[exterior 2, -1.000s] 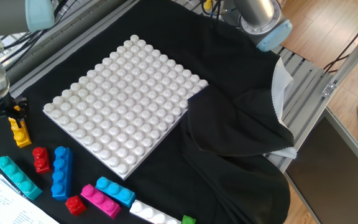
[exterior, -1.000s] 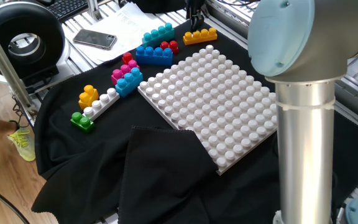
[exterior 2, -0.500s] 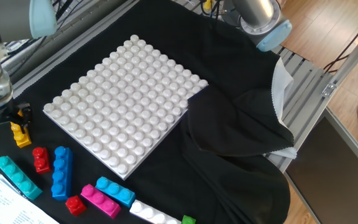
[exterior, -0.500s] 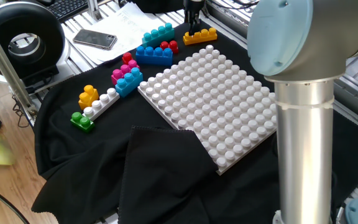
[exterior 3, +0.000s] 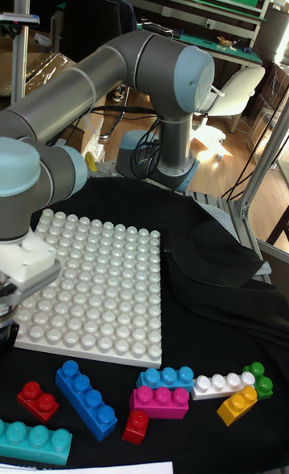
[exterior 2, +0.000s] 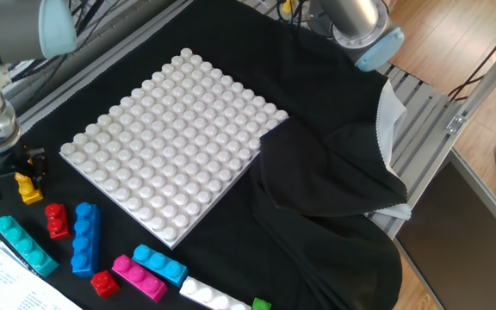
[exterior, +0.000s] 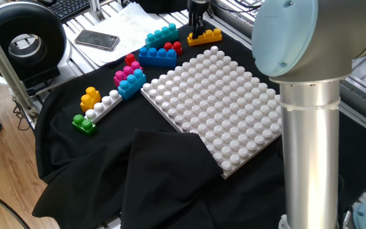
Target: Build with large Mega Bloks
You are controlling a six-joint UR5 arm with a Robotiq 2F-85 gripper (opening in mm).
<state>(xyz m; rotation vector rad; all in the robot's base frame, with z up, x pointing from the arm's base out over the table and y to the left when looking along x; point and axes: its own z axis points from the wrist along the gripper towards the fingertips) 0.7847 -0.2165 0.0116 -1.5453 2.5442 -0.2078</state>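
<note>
An orange-yellow Mega Blok lies on the black cloth at the far edge, beyond the white baseplate. My gripper is low over the brick's left end, its fingers on either side of that end and still spread. The other view shows the gripper covering part of the brick. More bricks lie loose: teal, blue, red, pink, yellow, white, green. In the tall view the gripper's white wrist shows at the left edge.
The arm's grey column stands at the near right of the baseplate. A fold of black cloth overlaps the plate's near corner. A phone and papers lie beyond the cloth on the left.
My gripper has shifted a little and come lower over the end of the orange-yellow brick, hiding more of it. The bricks have stayed where they were.
</note>
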